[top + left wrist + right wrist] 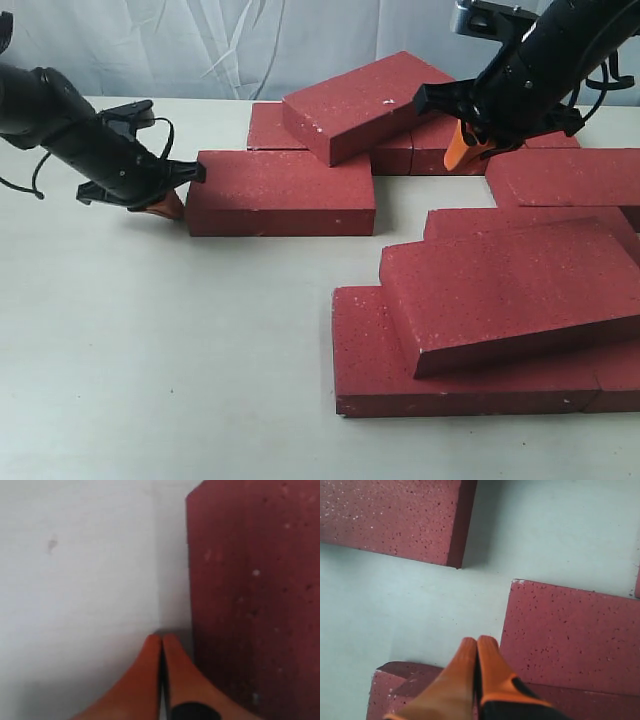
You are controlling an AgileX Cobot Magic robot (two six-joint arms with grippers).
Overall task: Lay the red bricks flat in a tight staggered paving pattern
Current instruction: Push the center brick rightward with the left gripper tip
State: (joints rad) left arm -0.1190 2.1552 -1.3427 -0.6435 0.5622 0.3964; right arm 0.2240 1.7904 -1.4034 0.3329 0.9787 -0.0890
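Left end effector (pixel 161 642) just beside brick (pixel 250 605)

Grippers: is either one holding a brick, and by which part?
Nothing is held. The left gripper is shut, its tips beside the end of a flat brick; the right gripper is shut and empty.

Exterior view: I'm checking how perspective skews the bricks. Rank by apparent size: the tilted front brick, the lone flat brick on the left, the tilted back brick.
Largest: tilted front brick, clearly, but likely nearest the camera.
Then: lone flat brick and tilted back brick look about alike; unranked.
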